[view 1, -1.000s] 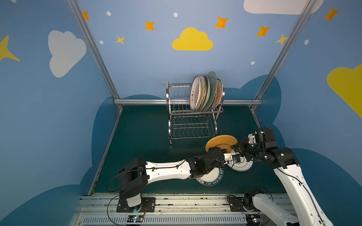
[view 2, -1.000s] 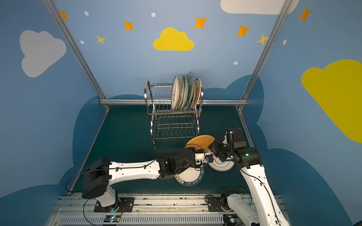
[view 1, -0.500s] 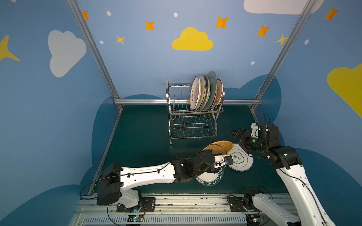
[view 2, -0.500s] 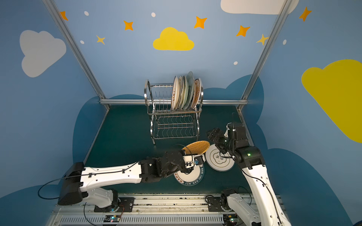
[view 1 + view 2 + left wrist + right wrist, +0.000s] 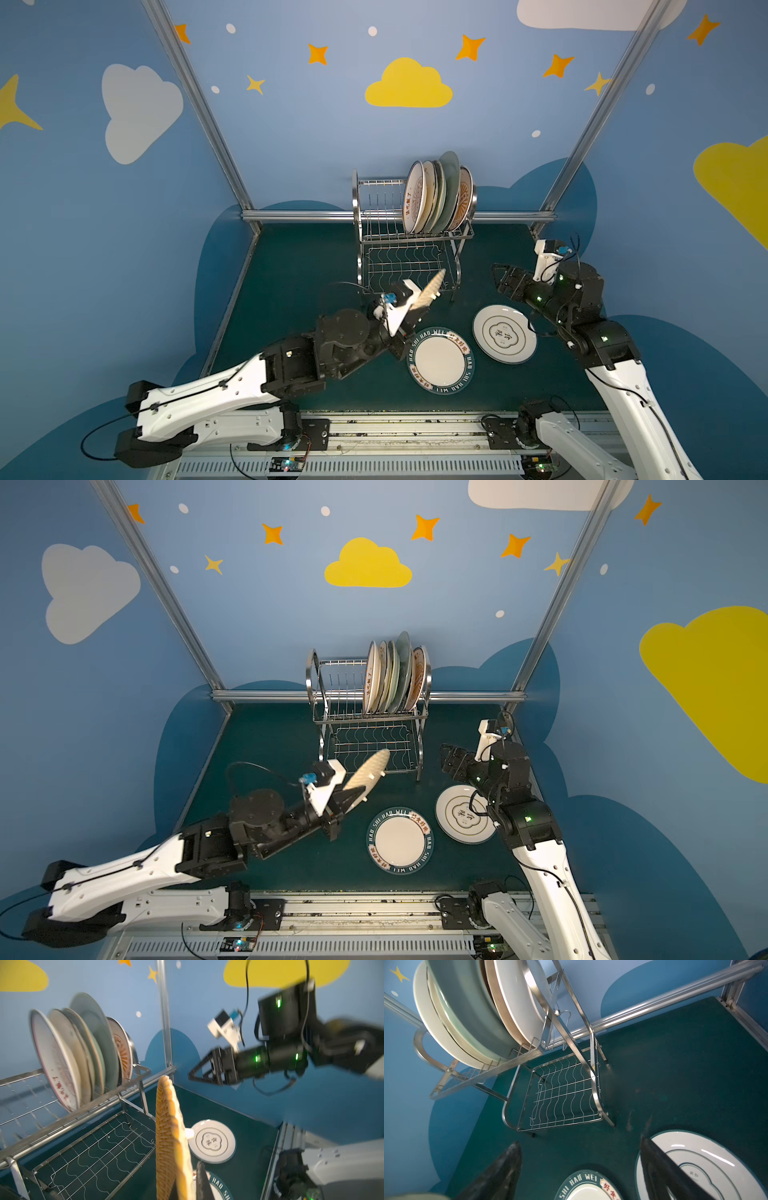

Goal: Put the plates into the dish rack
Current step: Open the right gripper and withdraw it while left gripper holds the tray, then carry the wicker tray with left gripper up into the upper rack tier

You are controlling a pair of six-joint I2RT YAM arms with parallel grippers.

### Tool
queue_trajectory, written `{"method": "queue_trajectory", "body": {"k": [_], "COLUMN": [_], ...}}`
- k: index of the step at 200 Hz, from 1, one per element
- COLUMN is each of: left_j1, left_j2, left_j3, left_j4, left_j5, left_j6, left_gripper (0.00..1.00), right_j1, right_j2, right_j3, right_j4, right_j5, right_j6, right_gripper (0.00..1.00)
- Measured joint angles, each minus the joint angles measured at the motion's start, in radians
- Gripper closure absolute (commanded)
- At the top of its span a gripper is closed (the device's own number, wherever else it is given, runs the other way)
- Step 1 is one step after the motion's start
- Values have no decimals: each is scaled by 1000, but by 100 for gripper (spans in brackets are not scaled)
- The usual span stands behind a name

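Note:
My left gripper (image 5: 409,309) (image 5: 345,802) (image 5: 187,1176) is shut on the rim of an orange woven plate (image 5: 430,286) (image 5: 368,773) (image 5: 168,1136). It holds the plate on edge just in front of the dish rack's (image 5: 380,212) (image 5: 336,688) (image 5: 93,1105) (image 5: 560,1095) lower shelf. Several plates (image 5: 436,195) (image 5: 392,677) (image 5: 477,1012) stand in the right of the upper tier. A teal lettered plate (image 5: 440,360) (image 5: 400,840) (image 5: 587,1186) and a white emblem plate (image 5: 504,334) (image 5: 465,814) (image 5: 212,1142) (image 5: 706,1167) lie flat on the table. My right gripper (image 5: 498,276) (image 5: 446,758) (image 5: 579,1142) hangs open and empty, right of the rack.
The rack stands against the back rail (image 5: 299,216), its upper tier's left slots holding nothing. Blue side walls and metal posts (image 5: 582,137) close in the green table (image 5: 299,282). The arm bases sit on the front rail (image 5: 395,428).
The right gripper has opened and drawn back to the right, away from the woven plate. The left gripper has lifted that plate toward the rack and turned it onto its edge.

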Motion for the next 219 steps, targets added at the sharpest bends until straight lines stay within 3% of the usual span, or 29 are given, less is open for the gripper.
{"method": "queue_trajectory", "body": {"k": [39,92,151,219], "left_j1": [46,179,393,617], "left_j2": [27,153,406,715], "left_j3": [205,454,735,969], "left_j4": [-73,-124,-190,-263], "left_j5": [-102,-153,-75,98], "left_j6": [-145,-190,-223,-303], "left_gripper": [96,96,96,96], "right_j1": [3,66,194,290], "right_j2": [-74,-167,-195,-217], "right_j3": [-186,-348,-429,-449], "right_j4": [147,340,515,562], "right_j5": [-74,-201,-234,-186], "right_j6": [-26,-8,-40,-105], "right_gripper": [13,13,13,13]}}
